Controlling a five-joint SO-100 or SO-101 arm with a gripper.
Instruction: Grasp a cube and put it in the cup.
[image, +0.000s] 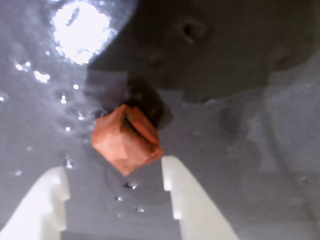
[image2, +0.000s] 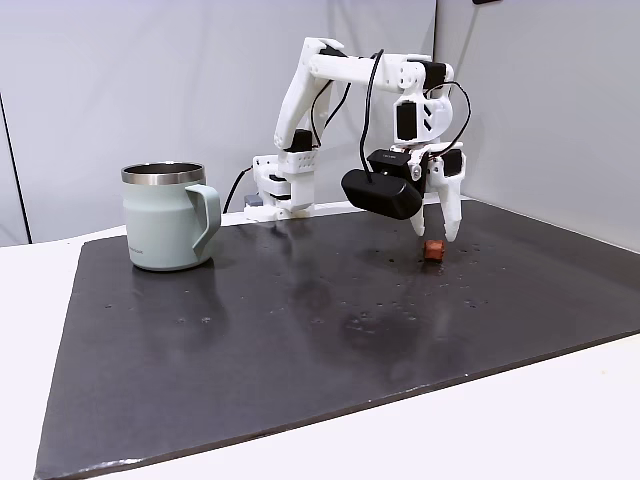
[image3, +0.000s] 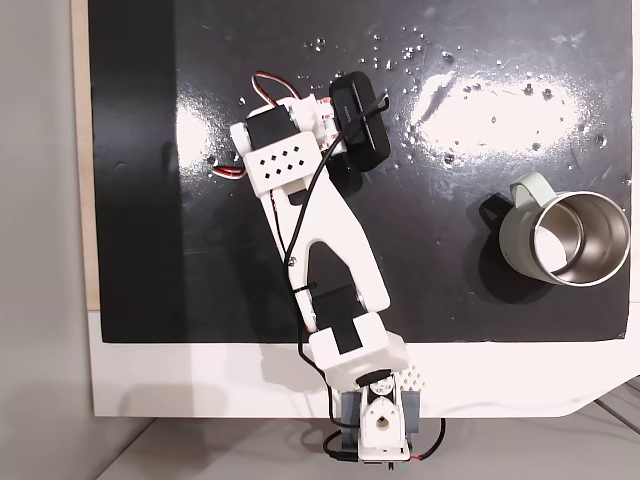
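Note:
The cube (image: 125, 140) is a small reddish-brown block resting on the dark mat, tilted corner-on in the wrist view. My gripper (image: 112, 167) is open, its two white fingers standing either side of the cube's near corner without touching it. Seen from the side in a fixed view, the gripper (image2: 436, 236) hangs just above the cube (image2: 433, 250) at the mat's far right. The cup (image2: 168, 215), a pale green mug with a steel rim, stands upright at the far left, and also shows from above as the cup (image3: 520, 240).
A black mat (image2: 300, 330) covers most of the white table (image2: 560, 410). The arm's base (image2: 285, 190) stands at the mat's far edge. Small water drops dot the mat near the cube. A grey wall rises behind.

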